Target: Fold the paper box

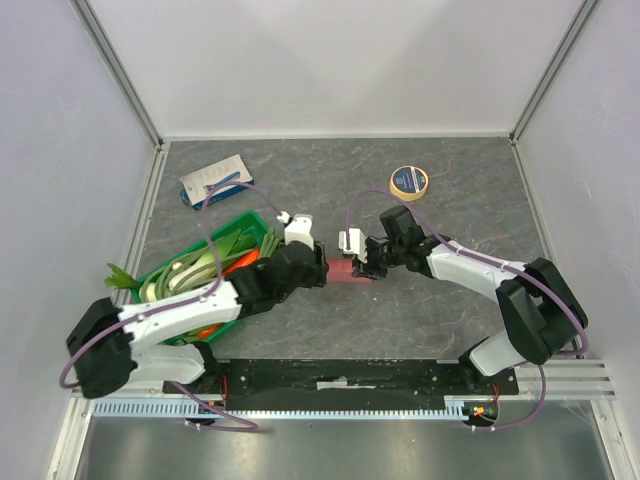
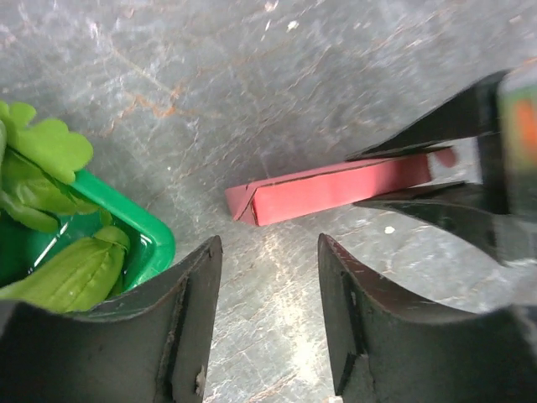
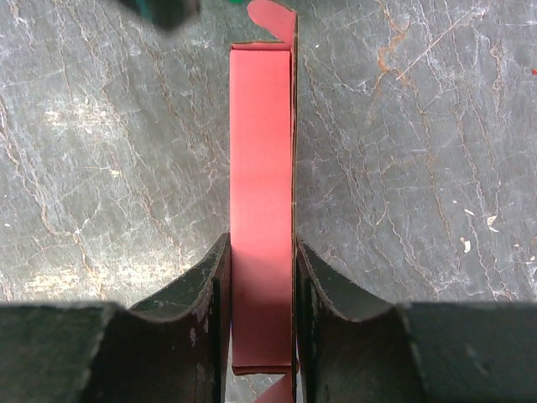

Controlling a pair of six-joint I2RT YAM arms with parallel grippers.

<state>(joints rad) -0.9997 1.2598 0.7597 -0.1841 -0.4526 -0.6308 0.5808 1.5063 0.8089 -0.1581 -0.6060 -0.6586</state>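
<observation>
The paper box (image 1: pixel 348 272) is a long, narrow pink-salmon box held just above the dark table between the two arms. My right gripper (image 3: pixel 262 243) is shut on one end of it, a finger pressed to each long side. In the right wrist view the paper box (image 3: pixel 262 151) runs straight away from the jaws, and a rounded flap (image 3: pixel 277 17) sticks out at its far end. My left gripper (image 2: pixel 268 243) is open and empty, a little short of the paper box's (image 2: pixel 336 189) other end. The right gripper's dark fingers (image 2: pixel 419 143) show clamping the box there.
A green crate (image 1: pixel 241 220) of vegetables stands under the left arm, its corner (image 2: pixel 143 239) close beside the left fingers. A blue-and-white flat package (image 1: pixel 213 181) lies at the back left. A roll of tape (image 1: pixel 408 181) lies at the back right.
</observation>
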